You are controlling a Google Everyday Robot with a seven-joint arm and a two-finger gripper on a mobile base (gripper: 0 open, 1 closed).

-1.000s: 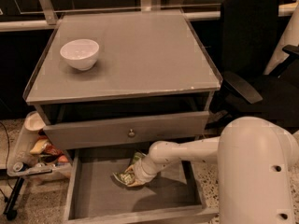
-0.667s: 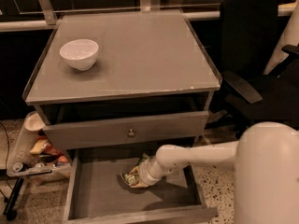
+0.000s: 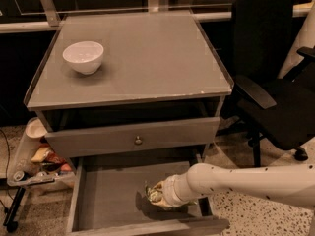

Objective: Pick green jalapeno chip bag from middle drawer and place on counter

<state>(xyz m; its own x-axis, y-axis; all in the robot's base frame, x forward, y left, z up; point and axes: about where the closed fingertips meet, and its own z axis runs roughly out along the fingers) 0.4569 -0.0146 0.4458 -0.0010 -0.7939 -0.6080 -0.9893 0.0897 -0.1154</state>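
One pincer point(image 3: 160, 197), clamped on the green jalapeno chip bag point(image 3: 153, 193), hangs inside the middle drawer point(image 3: 106, 196).

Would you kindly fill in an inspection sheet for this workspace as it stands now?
Surface: counter holds a white bowl on its left side.
Job's things: green jalapeno chip bag in the open middle drawer, right of centre; not yet on the counter.
Clutter: snack packets in a low bin left of the drawers.
Grippers: gripper is down in the drawer at the bag, arm reaching in from the right.
Cables: what looks like a thin dark cord at far left.
Surroundings: black office chair on the right.
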